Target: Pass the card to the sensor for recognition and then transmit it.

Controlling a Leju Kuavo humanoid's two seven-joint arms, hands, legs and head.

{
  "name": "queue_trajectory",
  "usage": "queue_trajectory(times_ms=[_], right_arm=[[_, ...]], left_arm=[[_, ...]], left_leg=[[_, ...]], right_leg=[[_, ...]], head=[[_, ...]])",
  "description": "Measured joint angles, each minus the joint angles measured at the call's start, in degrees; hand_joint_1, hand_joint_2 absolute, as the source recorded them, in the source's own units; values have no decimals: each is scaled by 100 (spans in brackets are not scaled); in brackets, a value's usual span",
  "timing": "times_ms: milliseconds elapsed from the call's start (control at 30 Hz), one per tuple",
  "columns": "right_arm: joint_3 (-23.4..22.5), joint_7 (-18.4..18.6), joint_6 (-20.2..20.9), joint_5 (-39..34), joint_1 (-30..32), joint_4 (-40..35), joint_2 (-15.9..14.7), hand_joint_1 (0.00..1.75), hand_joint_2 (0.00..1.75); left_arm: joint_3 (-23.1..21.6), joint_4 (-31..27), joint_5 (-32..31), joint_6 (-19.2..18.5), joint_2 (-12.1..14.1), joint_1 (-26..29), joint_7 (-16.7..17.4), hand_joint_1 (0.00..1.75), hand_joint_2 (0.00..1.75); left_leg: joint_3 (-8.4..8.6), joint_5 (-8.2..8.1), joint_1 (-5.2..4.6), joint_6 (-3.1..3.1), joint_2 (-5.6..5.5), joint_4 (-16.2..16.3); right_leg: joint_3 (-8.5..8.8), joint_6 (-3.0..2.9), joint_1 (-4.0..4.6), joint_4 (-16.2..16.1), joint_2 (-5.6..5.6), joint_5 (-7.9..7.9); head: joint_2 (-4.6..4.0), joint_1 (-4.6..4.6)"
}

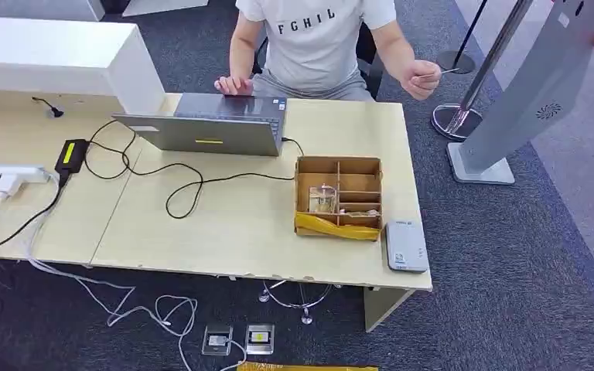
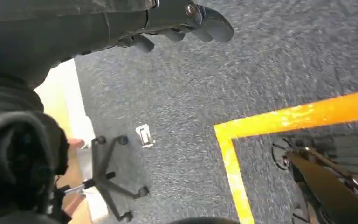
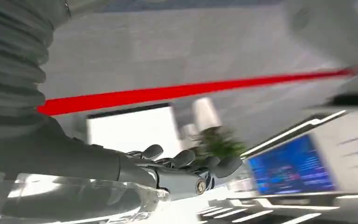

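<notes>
Pale wood tops the desk, and on its left end lie a white power strip and a black adapter, from which a black cable loops toward the middle. A grey laptop stands at the desk's far side, in front of a seated person whose one hand rests at the laptop's far edge while the other hand is raised and pinches the card.

Right of the laptop sits a cardboard box split by dividers into several compartments. A small case, pale and partly clear, lies in the near left compartment; the narrow slots on the right hold small items too small to tell. Yellow tape covers the box's near wall. Just beside the box, at the desk's near right corner, lies the grey sensor.

Neither hand is near the box. The left hand hangs over grey carpet, fingers loosely apart and holding nothing. The right hand likewise has its fingers spread and grasps nothing.
</notes>
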Motion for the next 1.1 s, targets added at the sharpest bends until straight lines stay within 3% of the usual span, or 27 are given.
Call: queue_trajectory(times_ms=[100,267,433,600,1100], right_arm=[[579,506,188,183,-156,-940,140,0,175],[1225,438,286,179,-191,-1950,351,0,175],[1666,358,373,458,-268,-2435,598,0,175],[1875,250,231,1202,-306,-2516,859,0,175],[2222,196,332,1647,-304,-2189,1377,0,175]], left_arm=[[-11,7,-138,-155,52,21,-22,0,0],[-13,70,-260,-216,107,37,-26,0,0],[-33,116,-367,-264,149,38,-39,0,0],[-39,131,-437,-354,170,42,-39,0,0],[-39,131,-494,-415,214,45,-24,0,0]], left_leg=[[62,22,14,-16,-72,1],[55,14,18,-27,-76,0],[60,12,18,-28,-57,-1],[66,14,18,-29,-57,-1],[66,13,19,-30,-48,-1]], right_leg=[[-13,-4,10,2,-65,-3],[-17,-16,16,3,-68,-11],[-17,-16,16,2,-55,-11],[-14,-18,16,2,-55,-8],[-16,-19,17,2,-52,-8]], head=[[0,0],[0,2],[0,2],[0,2],[0,4]])
